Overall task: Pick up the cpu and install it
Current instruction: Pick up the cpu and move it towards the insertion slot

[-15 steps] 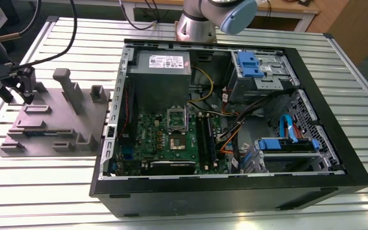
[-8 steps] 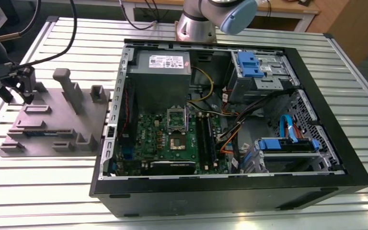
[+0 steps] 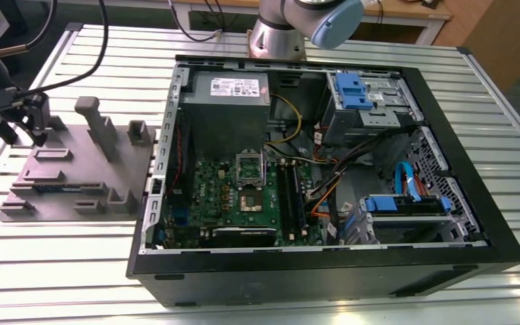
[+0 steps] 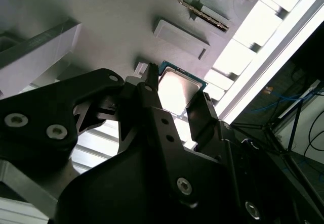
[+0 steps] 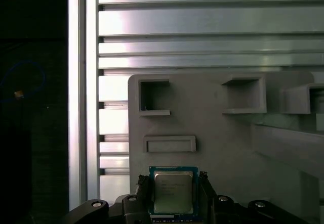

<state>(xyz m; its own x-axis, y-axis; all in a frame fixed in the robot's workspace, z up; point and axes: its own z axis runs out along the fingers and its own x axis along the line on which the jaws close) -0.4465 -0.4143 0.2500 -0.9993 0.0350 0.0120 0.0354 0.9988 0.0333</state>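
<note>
Claw hangs pointing dwn at the exterior view's left.

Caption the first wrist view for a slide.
Claw holding the cpu above the grey tray's edge.

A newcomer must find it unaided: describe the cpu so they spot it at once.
On the slatted metal table, a grey moulded tray lies to the exterior view's left of the open computer case. The cpu is held above the tray's outer edge, in the end effector. It alone is a small flat square with a shiny silver top; its neighbours are matte grey blocks and slots.
</note>
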